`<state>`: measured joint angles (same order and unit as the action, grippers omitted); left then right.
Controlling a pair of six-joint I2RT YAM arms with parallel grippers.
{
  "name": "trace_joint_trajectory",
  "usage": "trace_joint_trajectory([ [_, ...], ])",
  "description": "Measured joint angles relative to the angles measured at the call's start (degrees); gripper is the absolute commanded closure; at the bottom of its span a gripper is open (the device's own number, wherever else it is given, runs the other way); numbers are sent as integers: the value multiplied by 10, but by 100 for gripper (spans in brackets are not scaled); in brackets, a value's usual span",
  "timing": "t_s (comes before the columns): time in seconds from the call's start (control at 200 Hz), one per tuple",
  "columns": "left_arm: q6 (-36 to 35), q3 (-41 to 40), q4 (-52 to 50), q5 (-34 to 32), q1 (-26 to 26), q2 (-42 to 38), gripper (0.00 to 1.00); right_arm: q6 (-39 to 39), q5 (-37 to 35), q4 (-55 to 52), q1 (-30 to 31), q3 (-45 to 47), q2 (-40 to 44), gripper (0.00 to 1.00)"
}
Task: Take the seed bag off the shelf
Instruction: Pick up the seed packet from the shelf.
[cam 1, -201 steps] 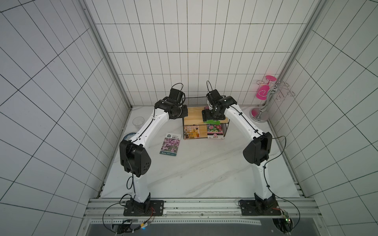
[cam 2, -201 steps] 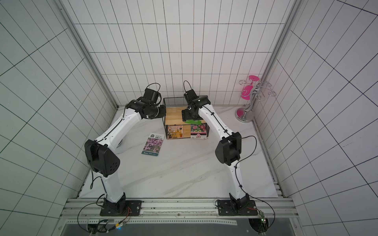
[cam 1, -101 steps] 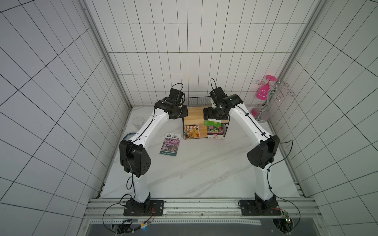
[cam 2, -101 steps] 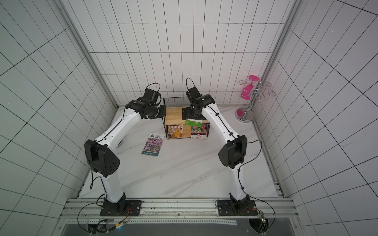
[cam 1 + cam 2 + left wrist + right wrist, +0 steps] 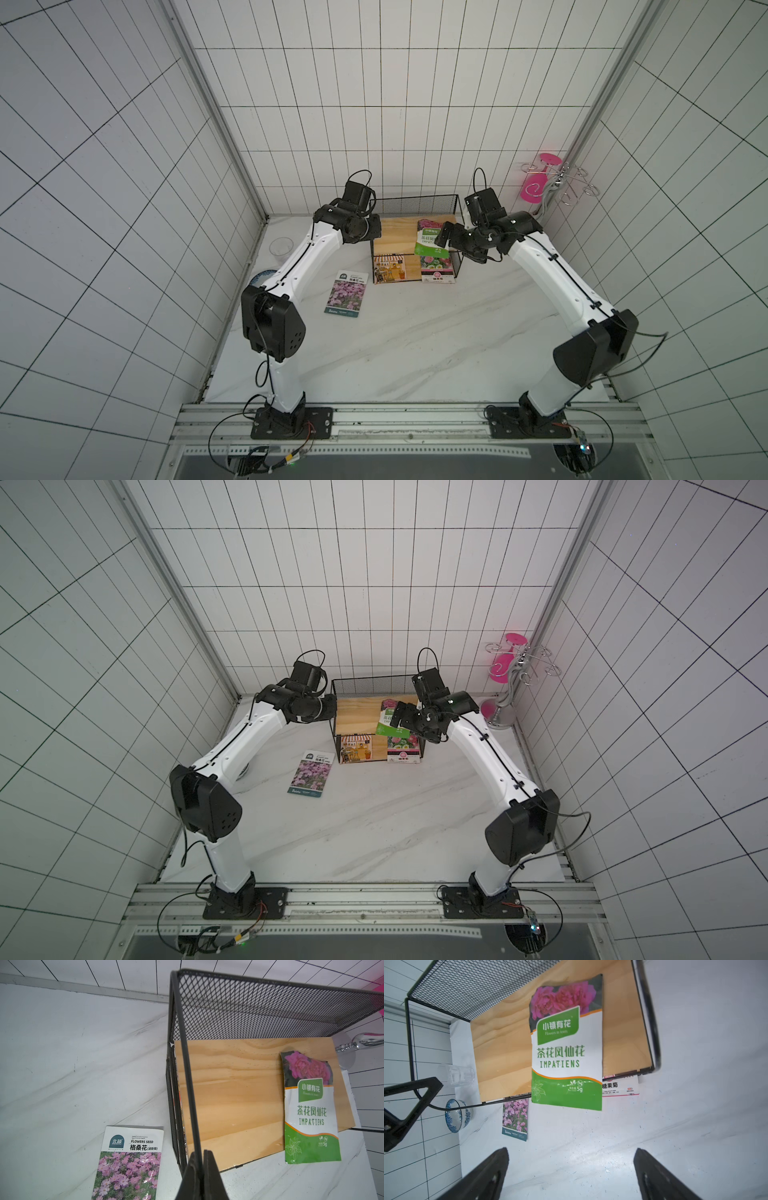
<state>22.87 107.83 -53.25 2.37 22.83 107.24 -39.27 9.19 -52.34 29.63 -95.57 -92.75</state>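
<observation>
Jaws of the right gripper [image 5: 571, 1150] stood wide apart with nothing between them. In both top views I saw it poised at the 3 o'clock edge of the green-and-white foil seed bag printed with pink flowers [image 5: 430, 243]; whether it touched the bag I could not tell. The bag lay flat on the top board of the small two-tier shelf of black wire, black mesh and light wood [image 5: 395, 237], toward the 3 o'clock end, its green end overhanging the 6 o'clock edge. The left gripper [image 5: 201, 1153] was clamped tight on the shelf's wire frame at the 9 o'clock end. At 8 o'clock of the shelf a purple-flowered paper seed packet [image 5: 347, 293] lay flat on the white marble table [image 5: 415, 353]. A chrome stand with pink glasses [image 5: 544, 187] stood at 2 o'clock and a clear glass tumbler [image 5: 280, 248] at 9 o'clock.
</observation>
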Motion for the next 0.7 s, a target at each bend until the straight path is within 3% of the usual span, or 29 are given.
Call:
trace_joint_trajectory([
  [0.24, 0, -3, 5, 0, 0, -2, 100, -55, 50, 147, -28, 191, 52, 1],
  [0.7, -4, -3, 5, 0, 0, -2, 100, -101, 92, 325, -68, 206, -5, 11],
])
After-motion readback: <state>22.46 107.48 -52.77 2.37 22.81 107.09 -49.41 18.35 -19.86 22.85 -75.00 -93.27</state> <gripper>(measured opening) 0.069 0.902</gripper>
